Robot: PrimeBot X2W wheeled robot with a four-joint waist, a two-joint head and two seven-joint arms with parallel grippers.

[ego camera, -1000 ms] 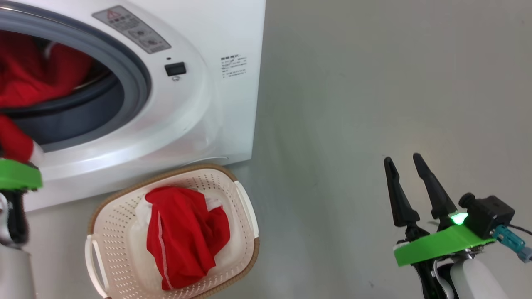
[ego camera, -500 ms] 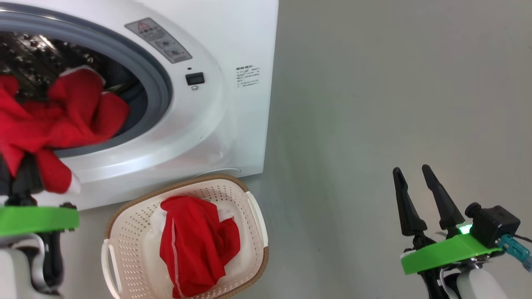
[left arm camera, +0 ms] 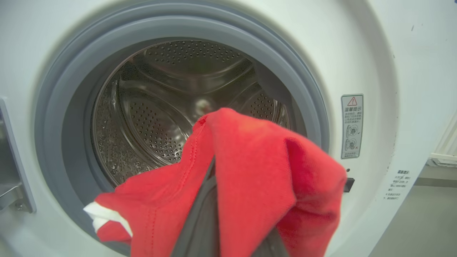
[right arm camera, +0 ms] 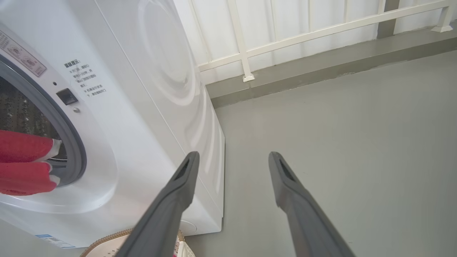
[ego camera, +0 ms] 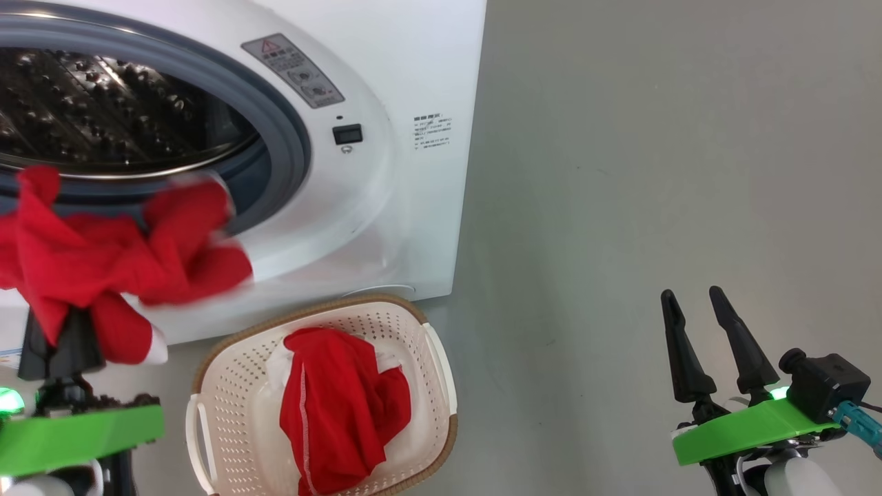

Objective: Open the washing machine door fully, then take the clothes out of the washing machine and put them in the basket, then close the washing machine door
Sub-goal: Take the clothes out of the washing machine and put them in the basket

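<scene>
One garment [ego camera: 117, 258] drapes crosswise over the clamped left hand [ego camera: 60, 331], cuff [ego camera: 157, 353] pointing down.

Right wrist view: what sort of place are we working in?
Probably a laundry or utility area: a front-loading washer, a basket at its foot, bare grey floor and a white railing behind.

This is a laundry corner in a plain, bare room, more like a test space than a home. A white front-loading washing machine [ego camera: 393, 207] stands directly on a smooth grey floor [ego camera: 654, 172], with a warning label [ego camera: 293, 69] in Chinese characters on its front. A small perforated basket [ego camera: 234, 386] with red clothes [ego camera: 337, 413] sits on the floor just before it. Behind is a white panelled wall [right arm camera: 285, 18] with white rails [right arm camera: 321, 32] and a grey ledge [right arm camera: 303, 71] at its foot.
</scene>
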